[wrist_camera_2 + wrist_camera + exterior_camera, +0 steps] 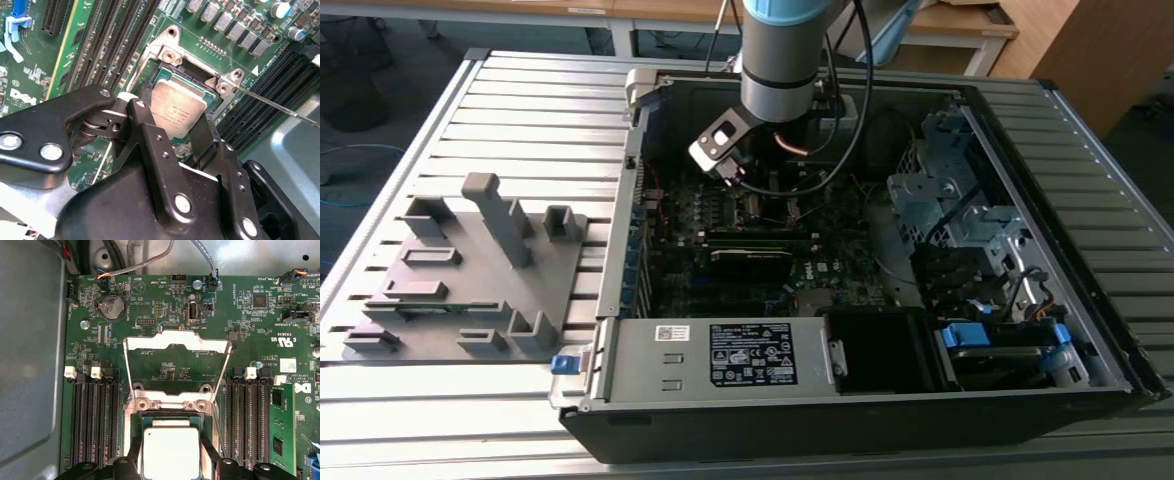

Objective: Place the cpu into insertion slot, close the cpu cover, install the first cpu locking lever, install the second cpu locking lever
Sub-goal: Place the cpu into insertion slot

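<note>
Arm reaches straight down, claw point(178, 106) clamped on the cpu point(175, 114) at the insertion slot point(172, 75).

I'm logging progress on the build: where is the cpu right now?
In the first wrist view the cpu sits at the insertion slot, beside the hinge of the open cpu cover, between the two banks of memory slots.

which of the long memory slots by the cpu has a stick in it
The one with the green memory stick, farthest from the cpu on the side away from the grey case wall; the other slots are black and empty.
</note>
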